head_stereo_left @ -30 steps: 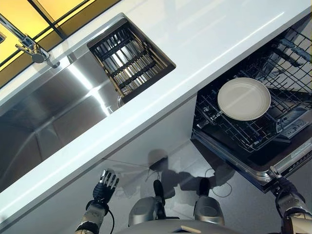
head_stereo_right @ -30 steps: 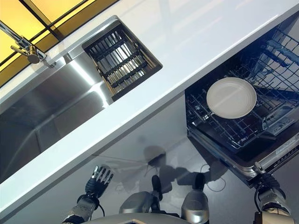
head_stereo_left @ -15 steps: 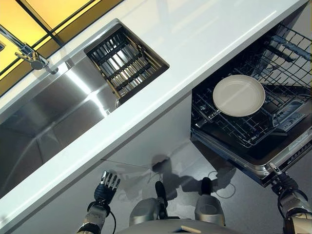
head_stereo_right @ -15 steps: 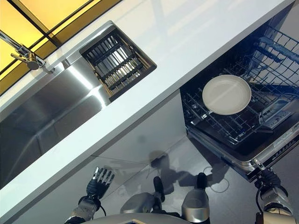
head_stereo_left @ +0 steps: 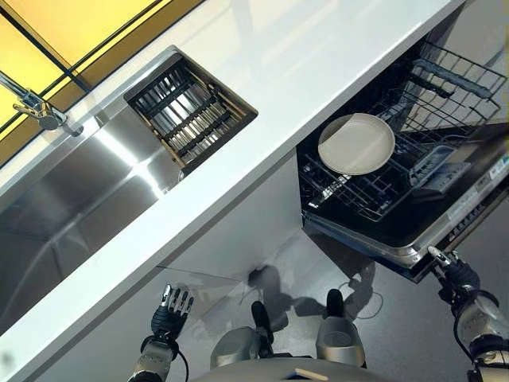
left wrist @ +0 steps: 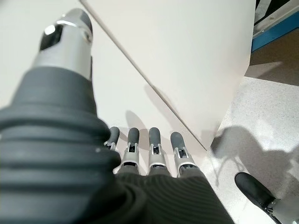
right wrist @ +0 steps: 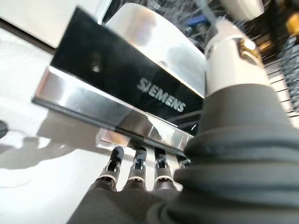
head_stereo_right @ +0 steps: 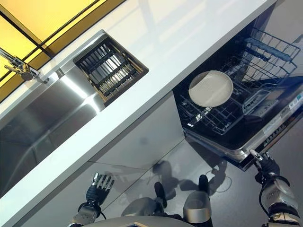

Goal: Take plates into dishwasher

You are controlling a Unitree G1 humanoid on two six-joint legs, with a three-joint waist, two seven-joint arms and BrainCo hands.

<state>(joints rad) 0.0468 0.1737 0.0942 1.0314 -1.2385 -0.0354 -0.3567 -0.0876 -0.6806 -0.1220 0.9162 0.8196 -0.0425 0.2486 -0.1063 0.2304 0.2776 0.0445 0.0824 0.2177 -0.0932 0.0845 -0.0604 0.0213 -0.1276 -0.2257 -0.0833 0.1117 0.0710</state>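
A white plate [head_stereo_left: 356, 144] lies flat on the lower rack [head_stereo_left: 350, 199] of the open dishwasher, under the counter at the right. My right hand [head_stereo_left: 449, 274] is at the outer edge of the lowered dishwasher door [head_stereo_left: 429, 223]. In the right wrist view its straight fingers [right wrist: 135, 168] reach under the door's steel edge [right wrist: 117, 112], and the hand holds nothing. My left hand [head_stereo_left: 169, 306] hangs low by the white cabinet front, open and empty, as its wrist view [left wrist: 154, 149] also shows.
A white counter [head_stereo_left: 318, 48] runs across the view. It holds a steel sink [head_stereo_left: 71, 207] with a slatted drain basket [head_stereo_left: 189, 115] and a faucet [head_stereo_left: 36, 107]. A wire upper rack [head_stereo_left: 453, 79] sticks out above the plate. A white cabinet panel [left wrist: 187, 56] stands before my left hand.
The whole picture has shifted to the left, so the camera has moved. My right hand has stayed at the door's outer edge, and the door looks tilted up somewhat.
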